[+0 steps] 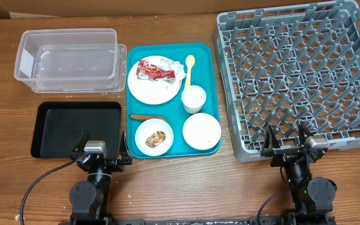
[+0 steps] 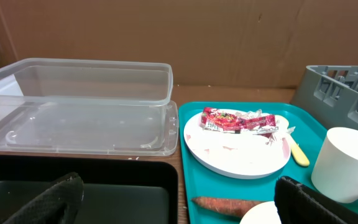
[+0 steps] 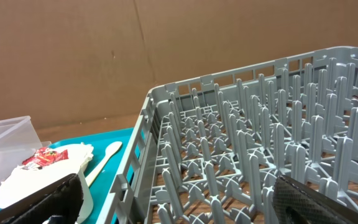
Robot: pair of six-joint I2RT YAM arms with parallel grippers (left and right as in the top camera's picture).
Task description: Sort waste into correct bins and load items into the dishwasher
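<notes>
On the teal tray (image 1: 175, 111) at mid-table sits everything to be sorted. At its far end, a round white plate (image 1: 147, 91) carries the red-and-white wrapper (image 1: 154, 70) with a crumpled white napkin (image 1: 175, 66) beside it. A yellow spoon (image 1: 189, 67) lies along the plate's right edge. Just near of the spoon stands the small white cup (image 1: 194, 99), upright. An orange carrot stick (image 1: 144, 117) lies flat on the tray, between the plate and a small white bowl (image 1: 144, 132) that holds a brown food chunk (image 1: 157, 139). A second bowl (image 1: 201, 131) sits to the right; its inside looks plain white, and I cannot tell what is in it.

Left of the tray, the clear tub (image 1: 67, 62) is at the far side and the black tray (image 1: 61, 125) is nearer. The grey dish rack (image 1: 227, 94) stands to the right.

The left gripper (image 1: 102, 144) hangs over the black tray's near right corner, fingers spread wide and holding nothing. The right gripper (image 1: 285, 136) sits at the rack's near rim, likewise spread and unladen.
</notes>
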